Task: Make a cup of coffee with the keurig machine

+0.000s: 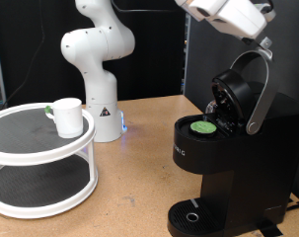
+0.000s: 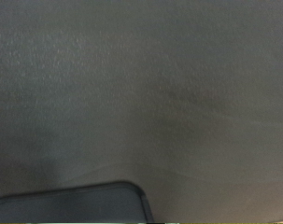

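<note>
The keurig machine (image 1: 213,168) stands at the exterior view's right with its hinged lid (image 1: 236,94) raised. A small pod with a green lid (image 1: 203,125) sits in the open chamber. The grey curved handle (image 1: 260,89) arches up beside the lid. My gripper's white hand (image 1: 233,15) is at the exterior view's top right, just above the handle's top; its fingers do not show clearly. The cup (image 1: 66,116), a white mug, stands on the top tier of a round white stand (image 1: 31,153) at the left, far from the gripper. The wrist view shows only a dark grey surface and no fingers.
The white arm base (image 1: 98,59) stands on the wooden table behind the stand. The machine's round drip tray (image 1: 193,217) holds nothing. A dark rounded edge (image 2: 76,205) crosses one side of the wrist view.
</note>
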